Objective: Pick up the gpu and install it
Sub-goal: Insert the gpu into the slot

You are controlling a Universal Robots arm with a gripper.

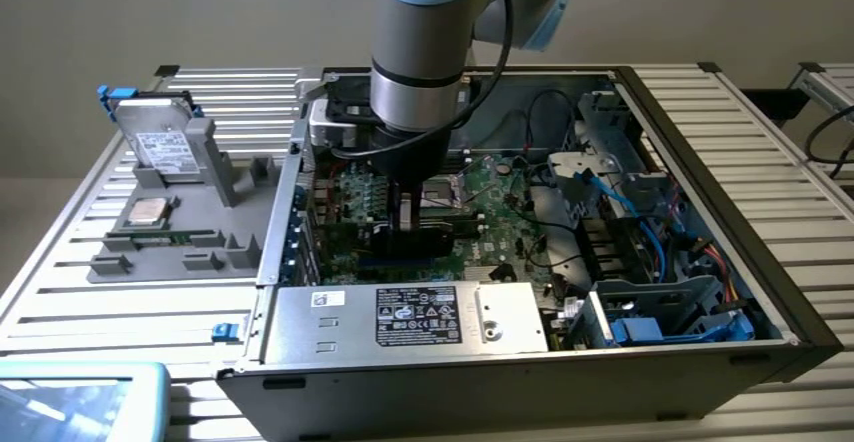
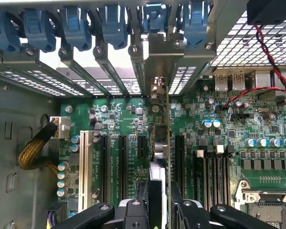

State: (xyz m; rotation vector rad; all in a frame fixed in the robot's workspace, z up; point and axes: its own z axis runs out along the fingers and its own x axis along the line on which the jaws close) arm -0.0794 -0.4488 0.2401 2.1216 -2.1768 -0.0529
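The robot arm (image 1: 420, 42) comes down from the top middle of the exterior view and reaches into the open computer case (image 1: 747, 262). Its gripper (image 1: 411, 212) is low inside the case, just above the big green motherboard (image 1: 501, 227), near the middle of the frame.

In the wrist view, the gripper (image 2: 157, 210) shows at the bottom middle, with its black fingers (image 2: 138, 212) close together on both sides of a thin card. That card is the gpu (image 2: 167, 124). It is seen from its edge, so it looks like a thin line running up the middle of the frame. It stands upright between the long black slots (image 2: 121, 160) on the motherboard (image 2: 257, 124). Its shiny metal end plate (image 2: 164, 62) sits up by the row of blue clips (image 2: 114, 24) at the top of the frame. I cannot tell if the card is pushed all the way down into its slot.

In the exterior view, a gray tray (image 1: 187, 232) sits on the table (image 1: 80, 302) at the left of the frame. A hard drive (image 1: 163, 147) stands up in it, and a small square chip (image 1: 147, 210) lies flat on it. A silver power box (image 1: 400, 317) fills the case's lower left part.
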